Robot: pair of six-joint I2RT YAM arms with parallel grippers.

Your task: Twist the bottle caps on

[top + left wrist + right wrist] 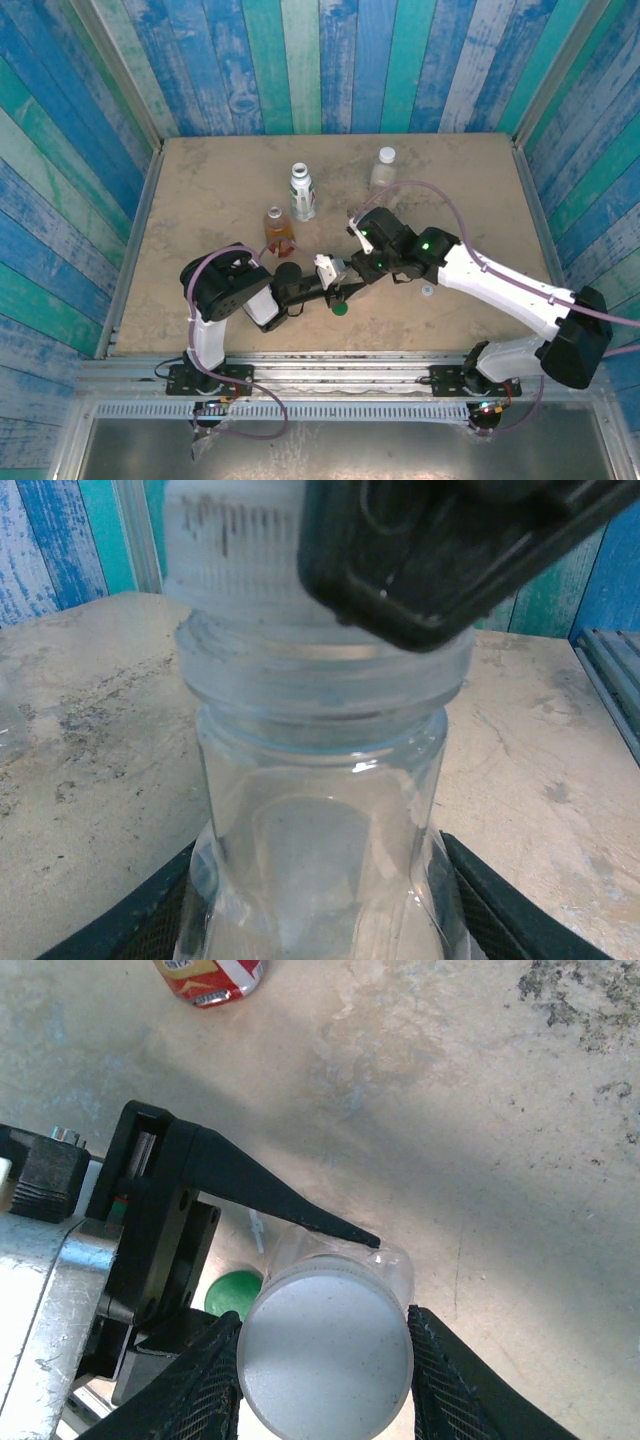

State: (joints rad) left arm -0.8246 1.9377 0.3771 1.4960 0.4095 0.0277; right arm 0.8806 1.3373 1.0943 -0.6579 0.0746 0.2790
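A clear bottle (320, 810) stands upright between the black fingers (500, 905) of my left gripper (320, 920), which is shut on its lower body. A white cap (325, 1352) sits on the bottle's neck, and my right gripper (325, 1370) is part open around that cap from above, a pad on each side. In the top view the two grippers meet mid-table, left gripper (335, 283) and right gripper (360, 266). A dark green cap (340, 308) lies on the table just in front of them. A white cap (428, 291) lies loose to the right.
Three bottles stand further back: an amber one (278, 228), a white-labelled one (302, 192) and a clear one (384, 168). Blue plank walls close in the table (200, 200) on three sides. The right arm (500, 285) crosses the table's front right.
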